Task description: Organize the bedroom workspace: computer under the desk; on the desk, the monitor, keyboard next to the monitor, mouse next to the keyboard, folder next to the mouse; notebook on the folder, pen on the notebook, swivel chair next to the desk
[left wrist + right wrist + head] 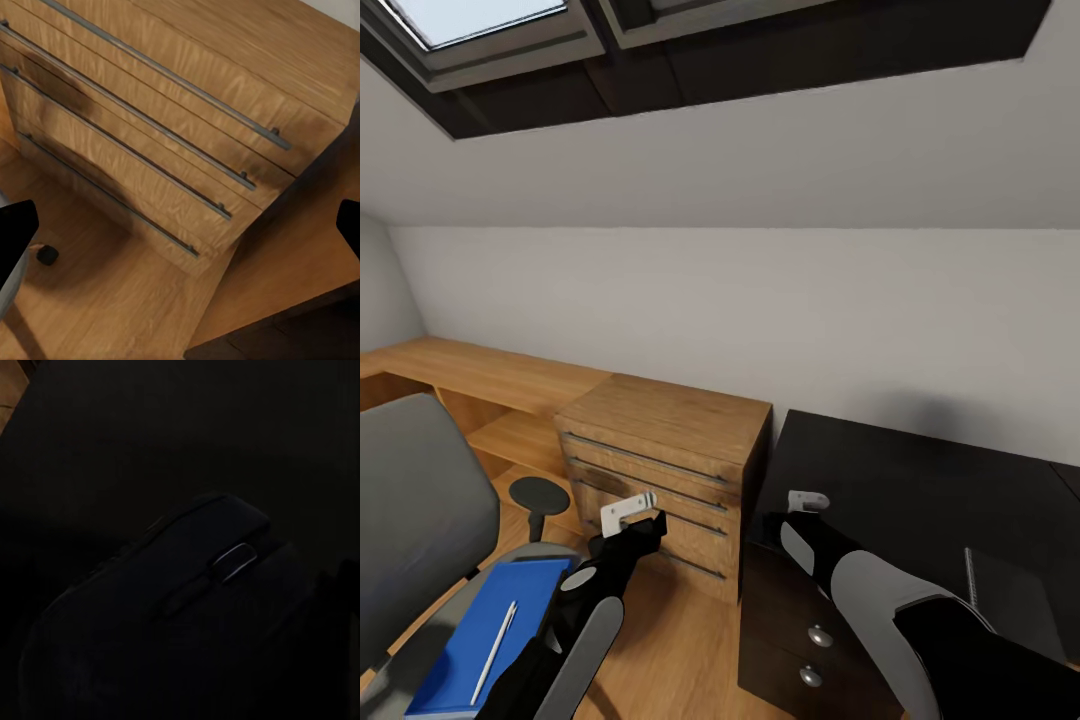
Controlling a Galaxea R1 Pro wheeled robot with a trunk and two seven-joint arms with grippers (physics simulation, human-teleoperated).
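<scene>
The grey swivel chair (420,510) stands at the lower left with the blue folder (480,640) lying on its seat. The white pen (495,650) rests on the folder. My left gripper (645,530) hangs past the chair facing the wood cabinet; its fingertips (15,232) are spread wide, so it is open and holds nothing. The black desk (920,480) fills the right. My right gripper (778,528) is at its near left corner. The black mouse (187,615) looms very close and dark in the right wrist view; its fingers cannot be made out there.
A light wood cabinet (660,450) with long bar handles (150,120) stands between chair and desk. The desk's dark drawers carry round silver knobs (820,635). A flat dark grey slab with a pale edge (1010,600) lies on the desk at right. A low wood shelf (480,380) runs along the wall.
</scene>
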